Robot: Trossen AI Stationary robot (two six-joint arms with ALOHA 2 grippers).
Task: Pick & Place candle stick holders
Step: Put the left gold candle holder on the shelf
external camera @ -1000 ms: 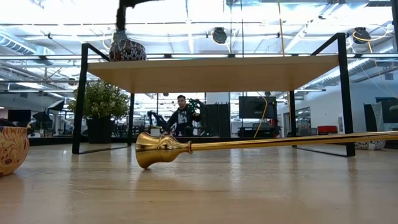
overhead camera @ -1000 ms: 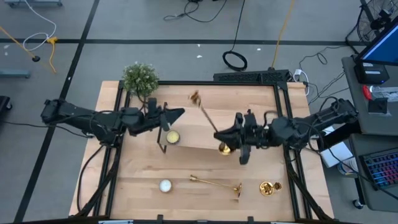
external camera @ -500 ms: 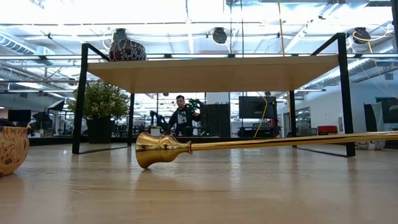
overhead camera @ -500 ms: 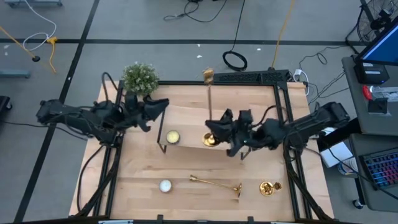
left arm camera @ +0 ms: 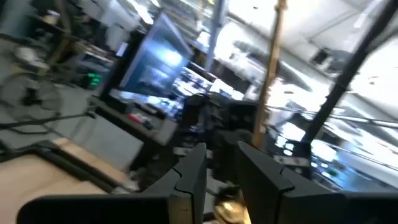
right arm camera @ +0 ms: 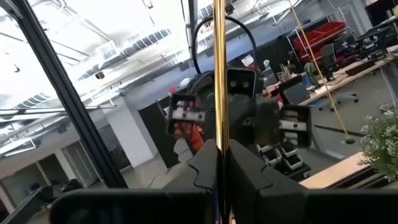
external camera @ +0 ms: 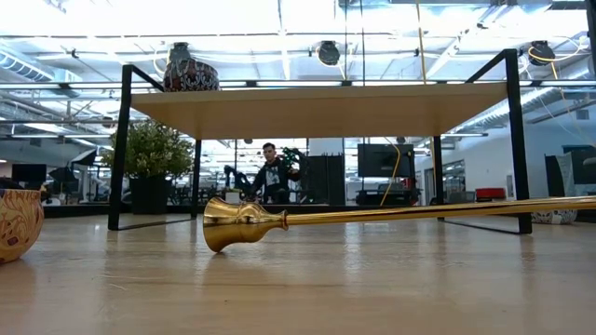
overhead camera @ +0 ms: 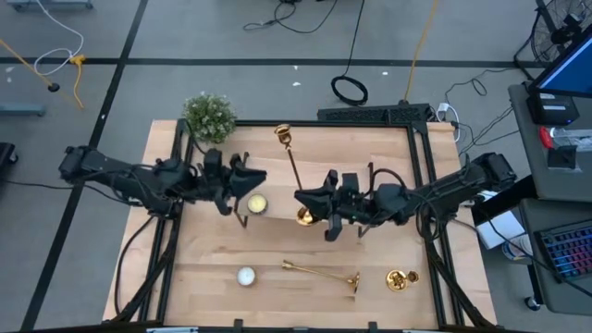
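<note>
Candlesticks come in three here, and we see one (overhead camera: 293,176) clamped low on its stem in the right gripper (overhead camera: 313,205), over the middle of the bench (overhead camera: 370,268). Its base sits by the fingers, above the shelf (overhead camera: 277,185), and its stem leans toward the far edge, cup end up. In the right wrist view the stem (right arm camera: 219,68) runs straight up between the two dark fingers (right arm camera: 205,168), which press on it from both sides. The left gripper (overhead camera: 252,178) hovers at the shelf's left end, just beside a yellowish tealight (overhead camera: 256,203); in the left wrist view its fingers (left arm camera: 189,177) stand apart with nothing between them, and the held stem (left arm camera: 267,81) shows beyond. A second candlestick (overhead camera: 321,271) lies on its side near the front edge, base toward the right; the low view shows its flared end (external camera: 233,223) resting on the wood. The third (overhead camera: 400,279) is near the front right corner, but we cannot tell how it stands. A white tealight (overhead camera: 245,276) lies near the front edge, left of the lying candlestick. A small plant (overhead camera: 207,117) stands at the far left corner. A person (external camera: 271,173) sits in the room beyond.
</note>
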